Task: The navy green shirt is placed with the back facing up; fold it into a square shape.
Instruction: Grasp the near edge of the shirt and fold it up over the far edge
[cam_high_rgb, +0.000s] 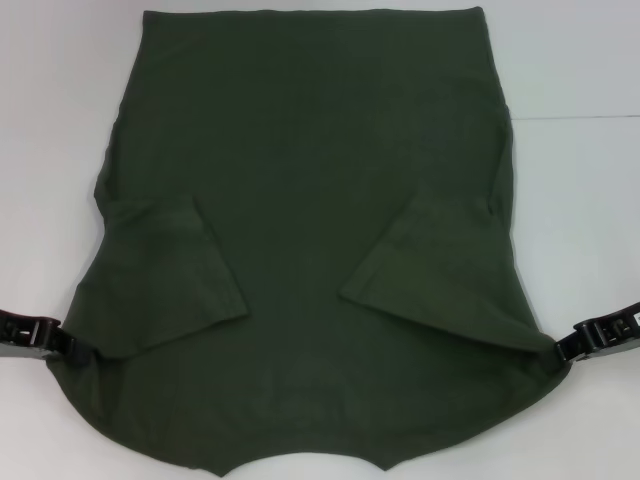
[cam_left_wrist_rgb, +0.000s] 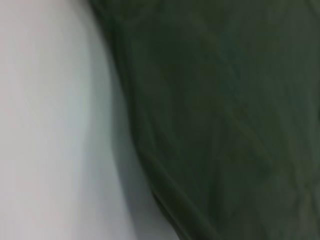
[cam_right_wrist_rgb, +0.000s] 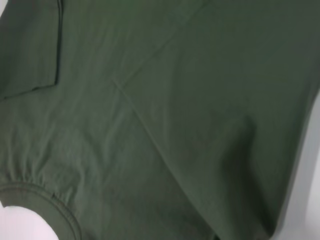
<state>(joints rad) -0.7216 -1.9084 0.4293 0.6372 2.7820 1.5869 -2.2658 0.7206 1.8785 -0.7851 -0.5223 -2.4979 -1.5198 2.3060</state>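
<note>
Collar edge: nearest the robot — the ribbed neckline of the dark green shirt (cam_high_rgb: 310, 200) curves along the lowest part of the head view; the right wrist view shows it at (cam_right_wrist_rgb: 55, 207).
Left gripper: the left gripper (cam_high_rgb: 62, 343) sits at the shirt's near left shoulder edge, touching the fabric; its fingers pinch the cloth.
Right gripper: the right gripper (cam_high_rgb: 565, 348) mirrors it at the near right shoulder edge, against the cloth; its fingers likewise pinch it.
Sleeves: both short sleeves lie folded inward over the body, left (cam_high_rgb: 160, 275) and right (cam_high_rgb: 440, 275), their hems slanting toward the middle.
Far end: the straight bottom hem lies flat at the far edge of the white table (cam_high_rgb: 580, 60), the body spread smooth between.
Step in hand: likely taking both shoulder corners to carry the collar end over toward the hem.
Doing it well: catch all layers at each corner, lift both sides evenly and keep the cloth taut between them — so the tucked sleeves stay in place and the fold lands square on the hem.
</note>
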